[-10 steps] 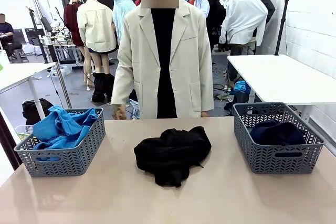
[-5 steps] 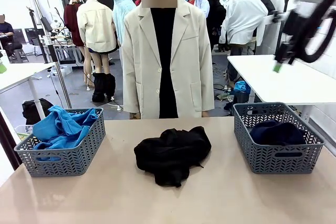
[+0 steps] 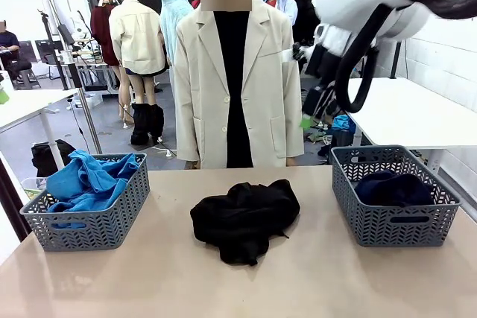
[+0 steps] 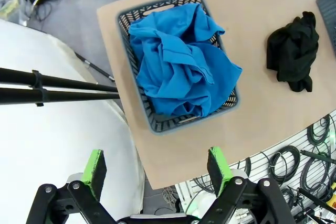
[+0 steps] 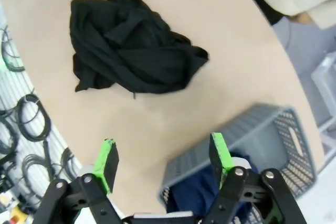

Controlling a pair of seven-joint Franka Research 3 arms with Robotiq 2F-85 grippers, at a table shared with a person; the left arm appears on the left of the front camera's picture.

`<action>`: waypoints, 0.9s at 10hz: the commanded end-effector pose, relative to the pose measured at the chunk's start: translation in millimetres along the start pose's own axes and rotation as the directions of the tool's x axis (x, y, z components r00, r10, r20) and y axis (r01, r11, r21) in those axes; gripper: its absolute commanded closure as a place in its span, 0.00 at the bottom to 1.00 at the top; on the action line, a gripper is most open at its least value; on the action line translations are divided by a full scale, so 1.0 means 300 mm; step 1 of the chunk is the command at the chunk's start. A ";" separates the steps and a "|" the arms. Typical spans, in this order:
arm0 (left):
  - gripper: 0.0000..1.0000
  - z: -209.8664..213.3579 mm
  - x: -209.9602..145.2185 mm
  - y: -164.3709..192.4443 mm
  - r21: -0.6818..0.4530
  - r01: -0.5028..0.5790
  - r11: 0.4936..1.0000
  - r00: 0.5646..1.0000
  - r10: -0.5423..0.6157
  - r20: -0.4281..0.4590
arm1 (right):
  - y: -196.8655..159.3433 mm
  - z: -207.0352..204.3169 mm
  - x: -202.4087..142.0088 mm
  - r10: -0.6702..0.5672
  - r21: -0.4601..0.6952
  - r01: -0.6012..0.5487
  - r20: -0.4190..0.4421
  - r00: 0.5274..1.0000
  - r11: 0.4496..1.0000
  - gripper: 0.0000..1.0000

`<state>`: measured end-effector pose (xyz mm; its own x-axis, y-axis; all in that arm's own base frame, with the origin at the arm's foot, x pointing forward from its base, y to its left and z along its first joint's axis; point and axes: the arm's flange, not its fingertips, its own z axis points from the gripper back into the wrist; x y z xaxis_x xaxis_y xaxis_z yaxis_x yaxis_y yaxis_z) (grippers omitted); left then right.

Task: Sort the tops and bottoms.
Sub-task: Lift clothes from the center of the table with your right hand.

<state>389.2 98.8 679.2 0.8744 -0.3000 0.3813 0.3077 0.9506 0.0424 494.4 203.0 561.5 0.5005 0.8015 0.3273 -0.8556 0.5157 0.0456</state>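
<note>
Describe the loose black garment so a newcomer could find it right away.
Start at the beige table, between the two grey baskets. The black garment lies crumpled mid-table, the only clothing outside a basket.

A smooth beige surface (image 3: 149,273) stretches in front of me. Three things lie directly on it. On my left sits a grey basket (image 3: 93,225) piled with crumpled blue clothing (image 3: 86,182). In the middle rests a bunched black garment (image 3: 244,219), well apart from both baskets. On my right sits a second grey basket (image 3: 391,221) holding dark navy clothing (image 3: 391,188).
</note>
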 end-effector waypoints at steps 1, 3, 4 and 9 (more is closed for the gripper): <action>0.00 0.004 0.002 0.000 0.001 -0.014 1.000 1.000 0.014 0.006 | 0.041 -0.126 -0.053 0.050 0.020 -0.049 -0.007 0.999 0.999 0.14; 0.00 0.004 0.002 0.000 0.001 -0.014 1.000 1.000 0.014 0.006 | 0.116 -0.232 -0.092 0.070 0.106 -0.065 -0.045 0.997 0.992 0.14; 0.00 0.004 0.002 0.000 0.001 -0.014 1.000 1.000 0.014 0.006 | 0.073 -0.156 -0.021 0.027 0.034 -0.026 -0.037 0.999 0.999 0.14; 0.00 0.004 0.002 0.000 0.001 -0.014 1.000 1.000 0.014 0.006 | 0.075 -0.153 -0.020 0.034 0.036 -0.033 -0.031 0.999 0.999 0.14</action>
<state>389.1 98.9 679.2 0.8744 -0.2999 0.3814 0.3075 0.9506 0.0425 479.1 223.4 519.3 0.4745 0.8266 0.3026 -0.8756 0.4784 0.0662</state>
